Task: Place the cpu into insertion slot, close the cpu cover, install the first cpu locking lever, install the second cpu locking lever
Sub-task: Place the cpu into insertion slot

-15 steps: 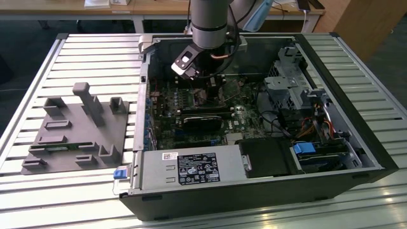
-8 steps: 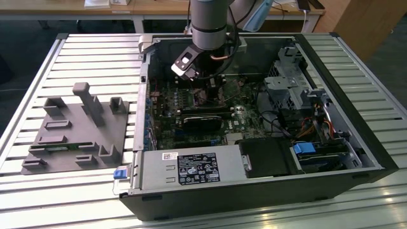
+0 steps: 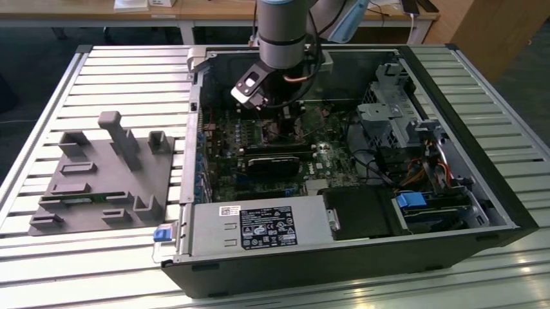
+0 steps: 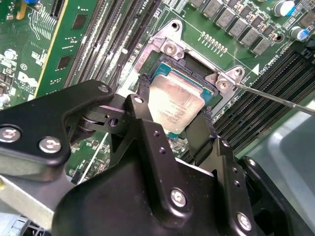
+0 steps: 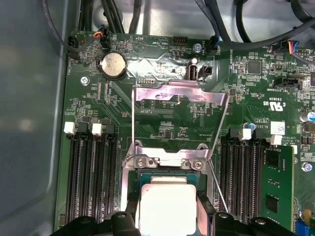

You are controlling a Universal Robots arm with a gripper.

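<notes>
cpu gripped flat at its socket, cover thrown back

the cpu (image 4: 174,101) is a small flat square with a dull silver-grey metal top. it carries faint print, and a thin teal-green edge of board shows round the metal. it lies flat, metal face up toward both wrist cameras, at the insertion slot (image 4: 187,69), whose black rim shows along one side of the chip. whether it is fully seated or just above the contacts i cannot tell. being square, it has no long axis to speak of (its edges run in line with the socket's frame and with the long black memory slots (image 5: 93,167) on either side).

the gripper (image 4: 174,112) has its two black fingers (image 4: 144,93) set close together. one lies against each of two opposite edges of the chip, so it has hold of the chip.

in the first wrist view the cpu cover (image 5: 167,92), a thin silver frame with a square cut-out, stands flipped open beyond the socket, toward the coin battery (image 5: 113,65). one locking lever (image 5: 133,123) and the other locking lever (image 5: 220,125), both thin wires, are raised alongside it, not hooked down.

in the upper centre of the exterior view the arm (image 3: 284,32) reaches down into the open computer case (image 3: 344,277).
</notes>
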